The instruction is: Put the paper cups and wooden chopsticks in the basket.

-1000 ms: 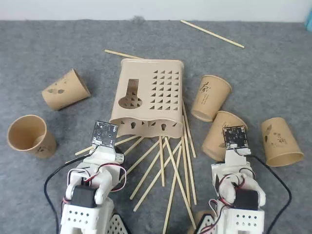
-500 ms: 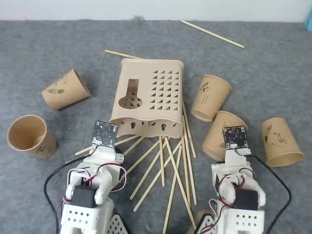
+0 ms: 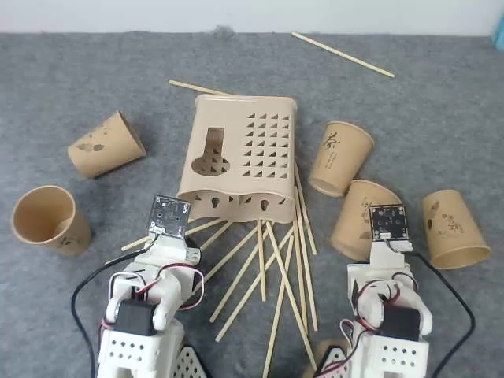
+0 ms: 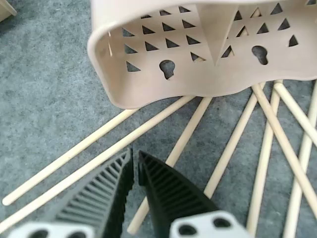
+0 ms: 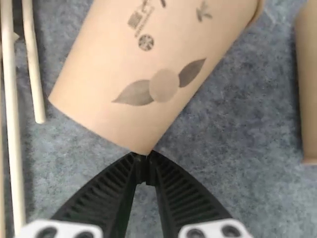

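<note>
The task is judged to be at its very start, nothing having been placed in the basket (image 3: 240,153), which is seen lying tipped over at the middle of the table (image 3: 441,118), its perforated wall turned upward. Six paper cups (image 3: 340,157) are scattered about it: two well apart from it at 9 and 8 o'clock, three grouped between 3 and 4 o'clock, all on their sides except the 8 o'clock one, whose mouth is turned up; the sixth is partly hidden by the right arm. Most chopsticks (image 3: 268,268) are fanned out from under the basket toward 6 o'clock; single ones lie at 11 and 1 o'clock. The right gripper (image 5: 145,168) is held with its jaws closed on nothing, just at the base of the nearest cup (image 5: 153,64). The left gripper (image 4: 134,166) is held over the fanned sticks, its jaws all but closed and empty. A grasp of that cup is judged to be the step in hand; the jaws would first have to be opened wide around the base, and the basket would probably have to be righted before anything is dropped in. The table is covered with grey felt-like cloth; a pale wall (image 3: 236,16) borders it at 12 o'clock, and a teal object (image 3: 499,31) is cut off at 2 o'clock.
</note>
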Controlling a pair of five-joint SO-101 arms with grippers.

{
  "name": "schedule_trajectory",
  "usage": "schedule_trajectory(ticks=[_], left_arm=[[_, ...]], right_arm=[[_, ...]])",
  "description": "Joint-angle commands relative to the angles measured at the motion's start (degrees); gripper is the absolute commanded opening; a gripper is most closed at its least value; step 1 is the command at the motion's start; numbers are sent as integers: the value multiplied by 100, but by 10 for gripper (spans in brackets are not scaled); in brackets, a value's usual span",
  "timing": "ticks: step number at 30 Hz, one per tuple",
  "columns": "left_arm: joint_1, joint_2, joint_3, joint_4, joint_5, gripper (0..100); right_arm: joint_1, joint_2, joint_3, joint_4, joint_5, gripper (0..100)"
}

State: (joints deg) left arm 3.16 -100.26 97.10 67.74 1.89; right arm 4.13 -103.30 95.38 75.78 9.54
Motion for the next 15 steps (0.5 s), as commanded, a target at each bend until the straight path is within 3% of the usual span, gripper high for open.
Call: schedule_trajectory(ticks=[1,15], left_arm=[[35,-62,-40,18,-9,13],[185,-62,-40,26,-9,15]], right_arm=[[75,-84,105,-75,70,8],[84,-84,105,-75,70,8]])
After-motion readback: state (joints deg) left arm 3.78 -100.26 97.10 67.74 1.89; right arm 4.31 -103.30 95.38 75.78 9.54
